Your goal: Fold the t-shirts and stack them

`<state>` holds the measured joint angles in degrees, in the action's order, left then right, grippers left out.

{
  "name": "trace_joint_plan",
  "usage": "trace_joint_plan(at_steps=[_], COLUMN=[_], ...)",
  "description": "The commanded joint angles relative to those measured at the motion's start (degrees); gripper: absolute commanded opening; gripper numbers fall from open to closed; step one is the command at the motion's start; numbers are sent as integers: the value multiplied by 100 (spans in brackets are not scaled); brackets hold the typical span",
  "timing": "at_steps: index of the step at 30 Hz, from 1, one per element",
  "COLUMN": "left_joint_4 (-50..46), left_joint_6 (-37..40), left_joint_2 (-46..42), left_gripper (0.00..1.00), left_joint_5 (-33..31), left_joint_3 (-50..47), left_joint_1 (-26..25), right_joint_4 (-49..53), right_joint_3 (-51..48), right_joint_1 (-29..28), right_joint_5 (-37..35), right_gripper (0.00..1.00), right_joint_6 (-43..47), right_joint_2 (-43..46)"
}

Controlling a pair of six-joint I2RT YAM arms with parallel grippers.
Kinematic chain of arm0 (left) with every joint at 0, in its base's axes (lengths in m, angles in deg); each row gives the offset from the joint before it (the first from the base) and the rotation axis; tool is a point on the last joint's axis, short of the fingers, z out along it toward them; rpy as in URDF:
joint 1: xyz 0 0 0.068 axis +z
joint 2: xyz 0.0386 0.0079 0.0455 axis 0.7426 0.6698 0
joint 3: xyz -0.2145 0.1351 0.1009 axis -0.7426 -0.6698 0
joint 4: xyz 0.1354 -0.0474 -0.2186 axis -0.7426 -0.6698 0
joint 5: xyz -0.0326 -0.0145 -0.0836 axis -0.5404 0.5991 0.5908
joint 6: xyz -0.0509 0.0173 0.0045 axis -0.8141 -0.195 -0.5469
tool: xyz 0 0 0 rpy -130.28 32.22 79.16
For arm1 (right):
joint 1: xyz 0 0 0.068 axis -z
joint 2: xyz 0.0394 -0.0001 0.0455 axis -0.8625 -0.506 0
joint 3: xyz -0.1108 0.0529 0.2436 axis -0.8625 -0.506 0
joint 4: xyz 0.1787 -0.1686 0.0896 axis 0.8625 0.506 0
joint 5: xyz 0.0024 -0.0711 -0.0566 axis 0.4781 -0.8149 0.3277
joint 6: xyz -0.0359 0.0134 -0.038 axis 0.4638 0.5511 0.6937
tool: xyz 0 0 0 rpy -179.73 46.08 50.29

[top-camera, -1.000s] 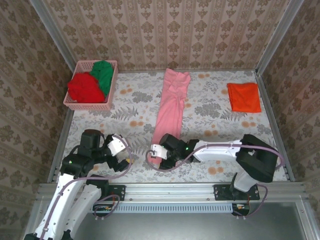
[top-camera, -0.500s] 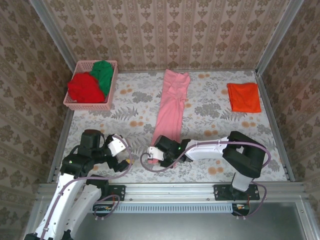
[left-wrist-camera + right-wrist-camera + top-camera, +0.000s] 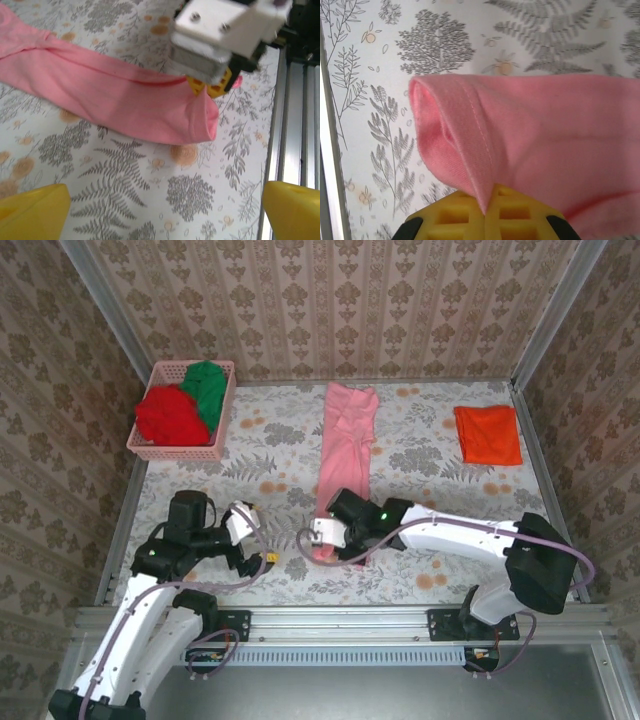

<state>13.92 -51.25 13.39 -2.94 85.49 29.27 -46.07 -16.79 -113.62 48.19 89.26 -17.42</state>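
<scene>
Top view: bright, even light from above; my arms throw only faint, soft shadows on the table (image 3: 430, 465). Left wrist view: my fingers (image 3: 30, 212), at the lower corners, are out of focus; the rail (image 3: 292, 110) at right is washed pale. Right wrist view: the shirt (image 3: 550, 130) is sharp, with soft shadow inside its fold at left; my pads (image 3: 460, 212), bottom edge, are slightly soft.

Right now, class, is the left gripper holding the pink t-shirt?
No, the left gripper is open, its yellow fingers spread clear of the pink t-shirt.

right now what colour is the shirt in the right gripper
Light pink; the shirt shows best in the right wrist view.
</scene>
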Motion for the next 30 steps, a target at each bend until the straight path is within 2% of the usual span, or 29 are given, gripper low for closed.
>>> trace_joint_plan(at_steps=[1,7,15,22,30], left_joint_4=[813,897,813,914,935], left_joint_6=[-51,193,355,332,314], left_joint_2=[277,660,816,825,890], left_gripper=[100,100,100,100,100], left_joint_5=[615,570,507,478,431], left_joint_3=[-90,50,27,-27,-11], left_joint_1=[-28,-26,-31,-31,-30], right_joint_4=[995,1573,1970,2257,2289], right_joint_3=[662,1960,3634,4896,5778], right_joint_1=[445,1366,2193,2594,2837], right_joint_5=[477,672,862,886,995], right_gripper=[0,0,0,0,0], right_joint_6=[640,1490,2246,2417,2396], right_joint_2=[-10,-955,-2454,-3611,-4444])
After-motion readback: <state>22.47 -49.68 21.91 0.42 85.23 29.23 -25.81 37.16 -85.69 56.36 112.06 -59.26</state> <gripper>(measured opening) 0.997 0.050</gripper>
